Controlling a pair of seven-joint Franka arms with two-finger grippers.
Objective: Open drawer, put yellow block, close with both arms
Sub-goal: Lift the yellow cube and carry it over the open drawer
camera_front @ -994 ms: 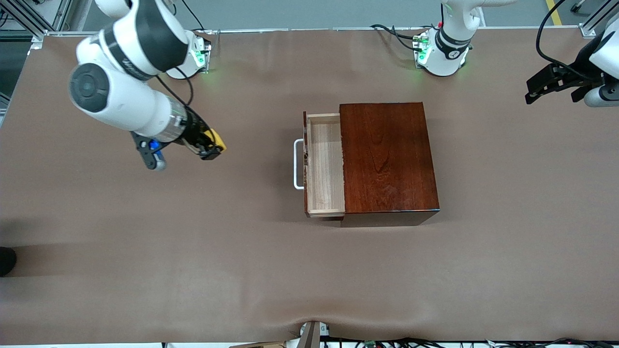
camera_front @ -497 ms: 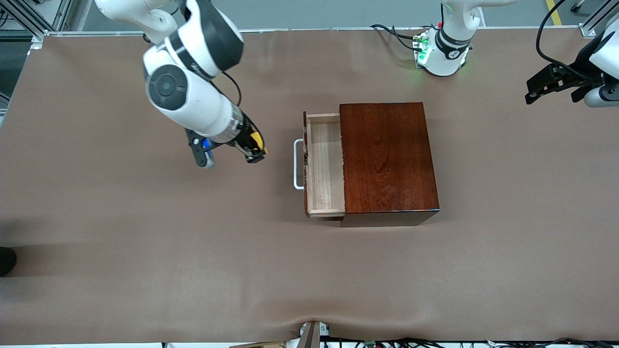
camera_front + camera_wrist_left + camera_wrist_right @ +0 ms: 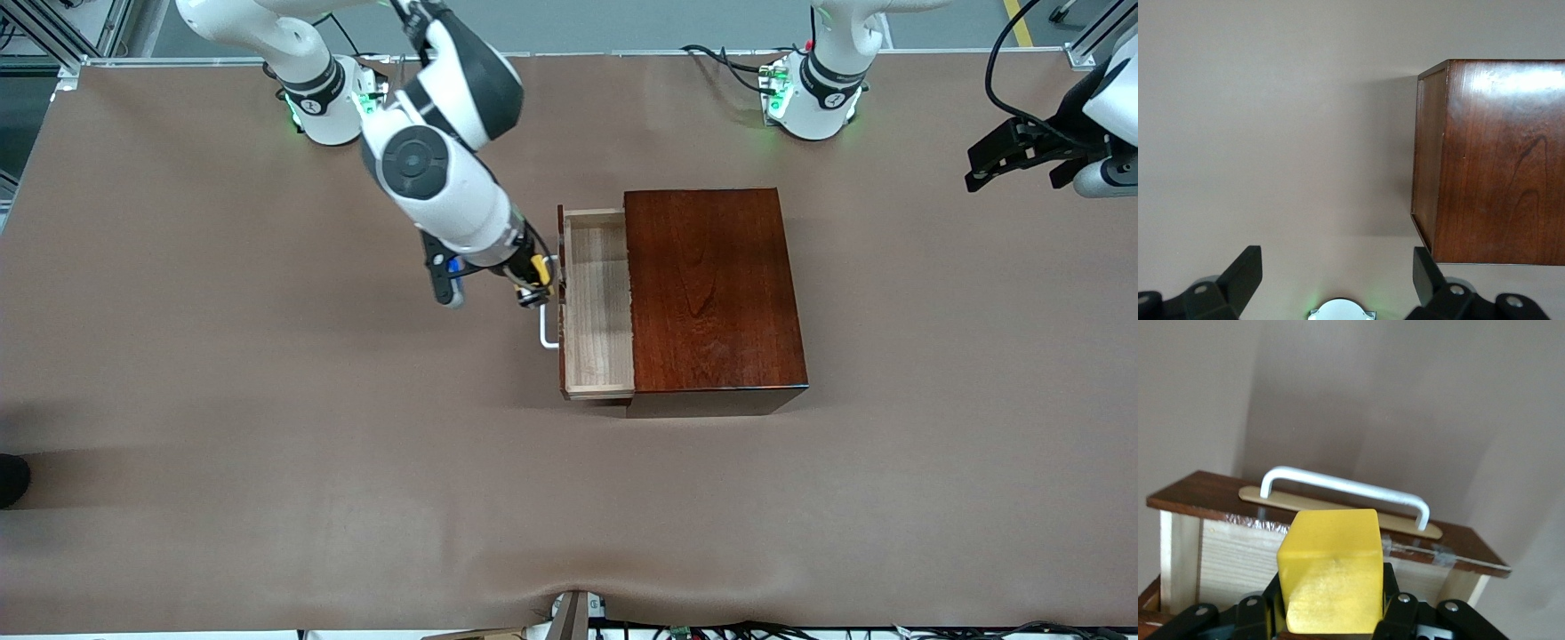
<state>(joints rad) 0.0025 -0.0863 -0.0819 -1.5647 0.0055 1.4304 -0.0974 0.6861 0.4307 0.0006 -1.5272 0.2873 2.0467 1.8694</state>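
Observation:
The drawer [image 3: 597, 302] stands pulled out of the mahogany box [image 3: 711, 289], its pale wood tray bare inside, its white bar handle [image 3: 546, 333] toward the right arm's end. My right gripper [image 3: 536, 286] is shut on the yellow block [image 3: 539, 267] and holds it over the handle, just short of the tray. In the right wrist view the block [image 3: 1330, 570] sits between the fingers, with the handle [image 3: 1345, 487] and dark drawer front [image 3: 1205, 490] past it. My left gripper [image 3: 1013, 158] is open, waiting off the left arm's end; its wrist view shows the box [image 3: 1491, 160].
The brown table mat [image 3: 267, 444] surrounds the box. The two arm bases [image 3: 329, 107] [image 3: 813, 98] stand along the edge farthest from the front camera. A small metal fitting [image 3: 573, 615] sits at the table's nearest edge.
My right arm has swung with the yellow block from the right arm's end of the table to over the drawer handle. The left arm and the drawer have not moved.

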